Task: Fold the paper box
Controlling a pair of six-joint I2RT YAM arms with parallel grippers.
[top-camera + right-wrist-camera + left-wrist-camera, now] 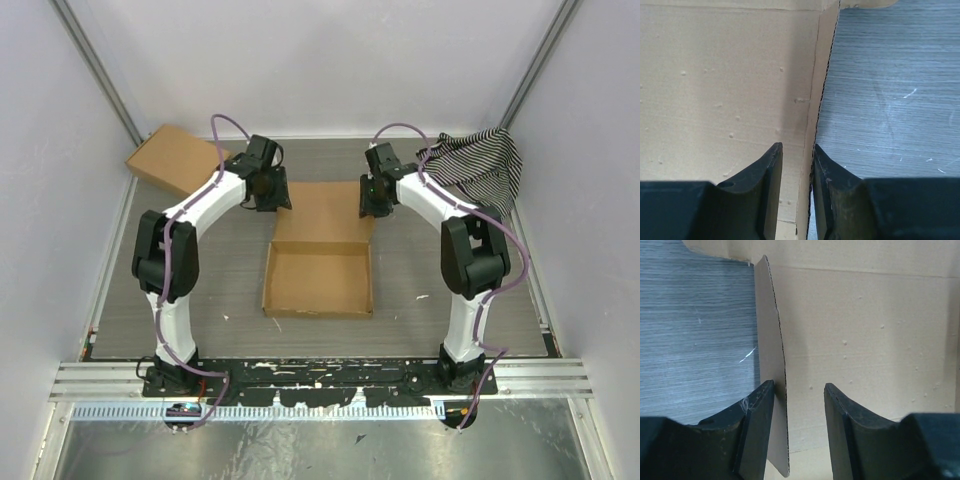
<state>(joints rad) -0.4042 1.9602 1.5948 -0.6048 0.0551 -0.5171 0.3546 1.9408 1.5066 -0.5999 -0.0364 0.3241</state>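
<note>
The paper box [318,298] lies mid-table, its tray walls standing and its lid panel [325,210] flat on the far side. My left gripper [272,190] is at the lid's left edge. In the left wrist view its jaws [799,390] are open around the upright left side flap [769,340], which rests against the left finger [757,425]. My right gripper [372,197] is at the lid's right edge. In the right wrist view its jaws [797,150] are narrowly open around the right side flap [817,90], which touches the right finger [832,190].
A second, fully formed brown cardboard box [175,160] sits at the far left corner. A striped cloth [480,165] lies at the far right corner. White walls enclose the table on three sides.
</note>
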